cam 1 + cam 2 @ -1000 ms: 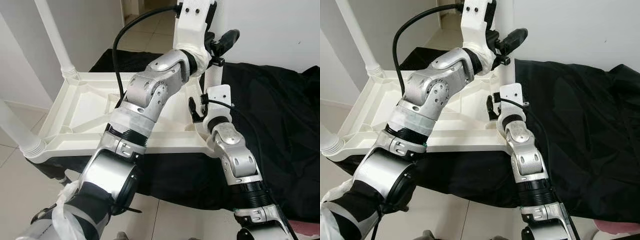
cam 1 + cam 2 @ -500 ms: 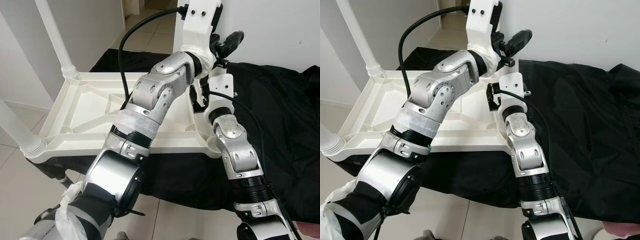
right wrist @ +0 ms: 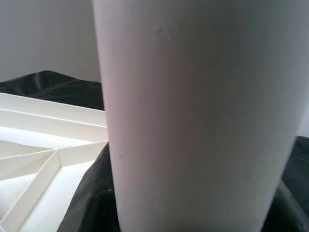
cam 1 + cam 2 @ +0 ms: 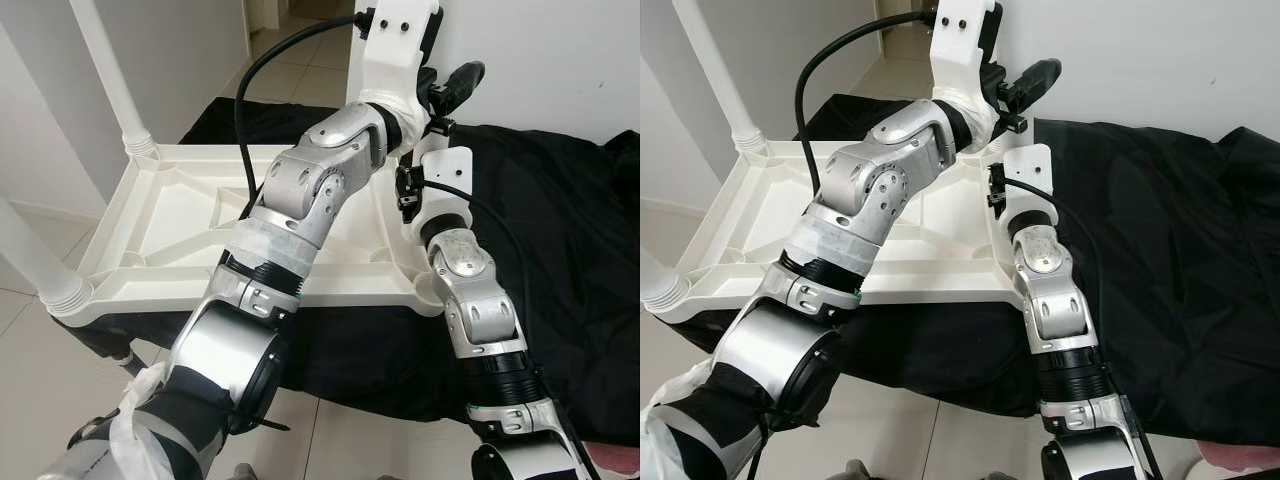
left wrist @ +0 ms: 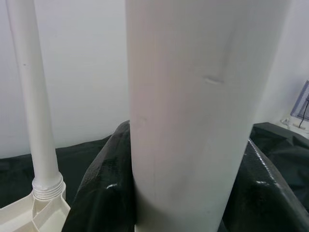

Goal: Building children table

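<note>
The white tabletop lies upside down on a black cloth, ribbed underside up, with two white legs already standing at its near and far left corners. At its near right corner both arms reach to another white leg standing upright there: the left gripper higher up, the right gripper lower, by the corner. Both grippers' fingers are closed around the leg.
</note>
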Robot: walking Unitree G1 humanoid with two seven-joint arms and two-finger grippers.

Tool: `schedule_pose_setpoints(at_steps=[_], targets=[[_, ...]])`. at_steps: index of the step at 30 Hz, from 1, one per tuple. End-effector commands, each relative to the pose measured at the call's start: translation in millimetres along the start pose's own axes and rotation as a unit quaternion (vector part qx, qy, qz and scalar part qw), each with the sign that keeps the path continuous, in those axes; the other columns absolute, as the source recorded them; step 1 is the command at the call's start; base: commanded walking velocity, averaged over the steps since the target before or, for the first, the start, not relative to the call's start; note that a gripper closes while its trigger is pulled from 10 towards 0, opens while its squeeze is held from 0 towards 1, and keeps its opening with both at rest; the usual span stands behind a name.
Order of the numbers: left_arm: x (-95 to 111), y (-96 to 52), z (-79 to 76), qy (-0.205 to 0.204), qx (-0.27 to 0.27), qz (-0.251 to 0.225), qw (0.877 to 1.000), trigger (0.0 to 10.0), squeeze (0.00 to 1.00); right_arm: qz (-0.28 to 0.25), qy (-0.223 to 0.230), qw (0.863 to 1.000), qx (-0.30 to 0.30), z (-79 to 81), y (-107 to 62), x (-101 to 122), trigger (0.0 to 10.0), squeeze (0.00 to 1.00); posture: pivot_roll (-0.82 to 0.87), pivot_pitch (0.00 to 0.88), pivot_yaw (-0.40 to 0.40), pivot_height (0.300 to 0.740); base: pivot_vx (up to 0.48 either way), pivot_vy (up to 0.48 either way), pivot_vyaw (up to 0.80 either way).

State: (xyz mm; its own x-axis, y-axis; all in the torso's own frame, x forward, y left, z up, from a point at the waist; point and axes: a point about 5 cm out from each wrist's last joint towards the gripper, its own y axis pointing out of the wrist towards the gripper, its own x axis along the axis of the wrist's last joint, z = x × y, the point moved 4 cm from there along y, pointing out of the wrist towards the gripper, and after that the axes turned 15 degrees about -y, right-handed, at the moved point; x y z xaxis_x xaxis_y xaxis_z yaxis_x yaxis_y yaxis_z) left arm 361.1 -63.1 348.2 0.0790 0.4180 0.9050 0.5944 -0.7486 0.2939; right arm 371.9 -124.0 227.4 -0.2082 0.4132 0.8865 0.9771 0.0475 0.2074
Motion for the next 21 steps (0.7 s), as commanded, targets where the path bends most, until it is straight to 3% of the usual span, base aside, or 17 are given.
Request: schedule_pose_setpoints(at_steps=[1,5,6,7,9,12,13,21], targets=[[4.0,1.7,-8.7,0.008,-0.022,-0.008,1.000,10.0,0.00,0.011,0.009,1.000,-0.001,0.8,1.1,-4.1,0.0,0.00,-0.08,0.000,0.039,0.740,0.000,0.000,0.00],[3.8,1.5,-9.2,0.008,-0.024,-0.007,1.000,10.0,0.00,0.013,0.008,1.000,-0.004,-0.1,1.1,-4.8,0.0,0.00,-0.08,0.000,0.043,0.740,0.000,0.000,0.00],[3.4,1.3,-10.6,0.003,-0.029,-0.007,1.000,10.0,0.64,0.017,0.012,1.000,-0.008,-1.2,1.4,-6.2,10.0,0.00,-0.08,0.000,0.044,0.740,0.000,0.000,0.00],[2.8,0.9,-13.3,-0.008,-0.041,-0.007,0.999,10.0,1.00,0.023,0.017,1.000,-0.013,-2.7,1.7,-8.2,10.0,0.00,-0.08,0.000,0.045,0.740,0.000,0.000,0.00],[4.1,-0.5,-20.7,-0.027,-0.068,-0.014,0.997,10.0,1.00,0.034,0.029,0.999,-0.023,-5.2,1.8,-12.5,10.0,0.00,-0.08,0.000,0.047,0.740,0.000,0.000,0.00],[6.2,-1.8,-25.8,-0.023,-0.085,-0.021,0.996,10.0,1.00,0.038,0.038,0.998,-0.027,-6.7,1.5,-14.3,10.0,0.00,-0.08,0.000,0.047,0.740,0.000,0.000,0.00],[9.0,-3.2,-29.1,-0.013,-0.094,-0.029,0.995,10.0,0.00,0.039,0.042,0.998,-0.031,-8.0,1.3,-14.7,10.0,0.00,-0.08,0.000,0.048,0.740,0.000,0.000,0.00],[12.9,-10.2,-33.9,-0.011,-0.102,-0.046,0.994,10.0,0.00,0.040,0.053,0.996,-0.052,-15.7,0.4,-17.0,10.0,0.00,-0.08,0.000,0.051,0.740,0.000,0.000,0.00]])
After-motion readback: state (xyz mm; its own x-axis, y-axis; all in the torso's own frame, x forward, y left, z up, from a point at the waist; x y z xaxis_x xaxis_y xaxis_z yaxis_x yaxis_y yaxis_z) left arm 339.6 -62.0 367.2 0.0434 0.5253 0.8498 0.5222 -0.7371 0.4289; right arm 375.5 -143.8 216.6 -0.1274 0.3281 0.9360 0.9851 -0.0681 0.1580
